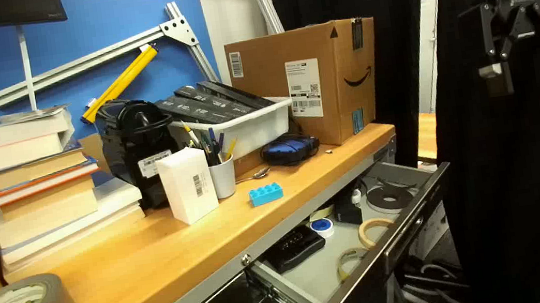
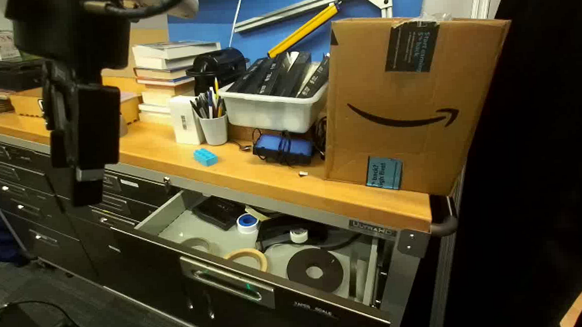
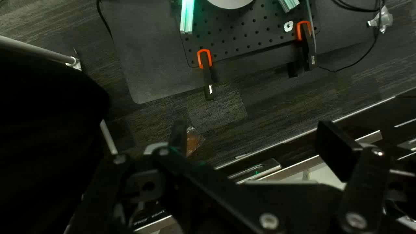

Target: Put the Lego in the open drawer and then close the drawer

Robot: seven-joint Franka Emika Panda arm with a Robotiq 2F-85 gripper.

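Layout on the workbench point(image 1: 199, 244), clock dial centred on the Lego point(image 1: 266, 195)
In an exterior view, one drawer point(image 1: 341, 238) stands pulled out at 4 o'clock, below the workbench edge. One carton point(image 1: 331, 81) stands at 1 o'clock, one white bin point(image 1: 254, 130) between 11 and 12. My gripper point(image 1: 528, 71) hangs well apart from the Lego, between 2 and 3 o'clock, its two fingers spread. One dark-blue object point(image 1: 289, 150) lies at 1 o'clock, between the Lego and the carton; one white box point(image 1: 189, 188) stands between 9 and 10 o'clock, closing off that side. The drawer holds one dark disc point(image 2: 300, 274). One pen cup point(image 1: 223, 179) stands at 10 o'clock, just beside the white box. Two tape rings point(image 1: 363, 236) and one blue-and-white roll point(image 1: 321, 225) also rest in the drawer. The Lego lies on the workbench, studs up.
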